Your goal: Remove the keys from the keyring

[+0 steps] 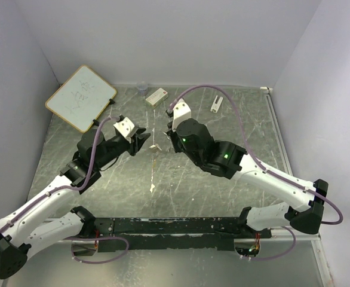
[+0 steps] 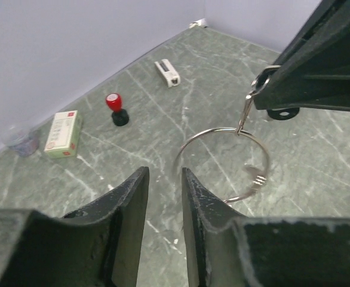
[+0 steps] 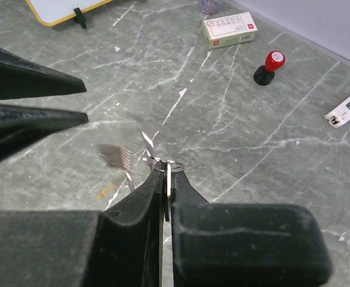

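My right gripper [image 3: 166, 172] is shut on thin flat silvery and black pieces that look like key heads. A small ring [image 3: 166, 165] at its tips links them to the keyring [image 2: 266, 155], a thin silvery loop hanging below that gripper [image 2: 264, 89]. A small silvery key [image 2: 255, 177] sits on the loop and shows blurred in the right wrist view [image 3: 114, 156]. My left gripper [image 2: 165, 173] is open just left of the loop, nothing between its fingers. From above, the left gripper [image 1: 142, 139] and right gripper [image 1: 168, 136] face each other over the bunch [image 1: 155, 147].
A whiteboard [image 1: 80, 97] lies at the back left. A small box [image 2: 63, 133], a red-topped black stamp [image 2: 116, 109], a white gadget [image 2: 167, 72] and a small clear cup [image 2: 21, 140] stand near the back wall. A tiny yellowish thing [image 3: 106, 191] lies on the table under the grippers.
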Controlling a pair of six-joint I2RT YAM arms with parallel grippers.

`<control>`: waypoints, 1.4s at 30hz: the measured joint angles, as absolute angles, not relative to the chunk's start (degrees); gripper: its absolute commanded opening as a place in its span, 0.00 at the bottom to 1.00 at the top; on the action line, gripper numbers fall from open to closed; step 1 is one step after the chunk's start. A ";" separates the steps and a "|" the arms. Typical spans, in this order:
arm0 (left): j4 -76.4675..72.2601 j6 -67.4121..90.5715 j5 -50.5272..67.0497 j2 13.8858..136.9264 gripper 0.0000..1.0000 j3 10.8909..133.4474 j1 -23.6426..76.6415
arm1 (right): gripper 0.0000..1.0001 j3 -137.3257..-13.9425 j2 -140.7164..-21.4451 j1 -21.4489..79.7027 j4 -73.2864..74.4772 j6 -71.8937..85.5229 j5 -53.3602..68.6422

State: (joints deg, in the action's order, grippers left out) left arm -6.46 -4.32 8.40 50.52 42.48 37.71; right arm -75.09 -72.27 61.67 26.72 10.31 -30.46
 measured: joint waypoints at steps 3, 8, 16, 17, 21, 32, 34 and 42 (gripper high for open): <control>-9.45 -3.29 11.86 51.16 0.41 40.91 37.71 | 0.00 -76.07 -73.03 62.57 27.62 9.80 -31.44; -13.37 -1.48 16.86 52.64 0.44 39.88 37.71 | 0.00 -78.65 -75.68 64.40 29.41 8.40 -34.39; -19.33 0.10 20.69 53.15 0.44 37.98 37.71 | 0.00 -82.00 -78.78 67.64 31.81 5.89 -39.09; -19.86 0.12 20.80 53.10 0.44 37.71 37.71 | 0.00 -82.02 -78.85 67.88 32.03 5.63 -39.55; -21.04 0.34 20.82 52.25 0.44 36.80 37.71 | 0.00 -82.06 -78.85 68.40 32.25 5.02 -40.82; -27.70 1.06 22.63 48.64 0.47 32.58 37.71 | 0.00 -82.06 -77.38 68.71 31.94 4.21 -40.91; -28.91 1.13 23.99 48.95 0.48 32.05 37.71 | 0.00 -82.06 -77.19 68.71 31.68 4.14 -40.91; -35.79 2.26 27.53 50.78 0.51 29.58 37.71 | 0.00 -82.06 -77.17 68.82 30.83 4.10 -40.66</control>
State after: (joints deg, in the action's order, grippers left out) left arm -35.79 2.26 27.53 50.78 29.58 37.71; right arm -82.06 -77.17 68.82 30.83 4.10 -40.66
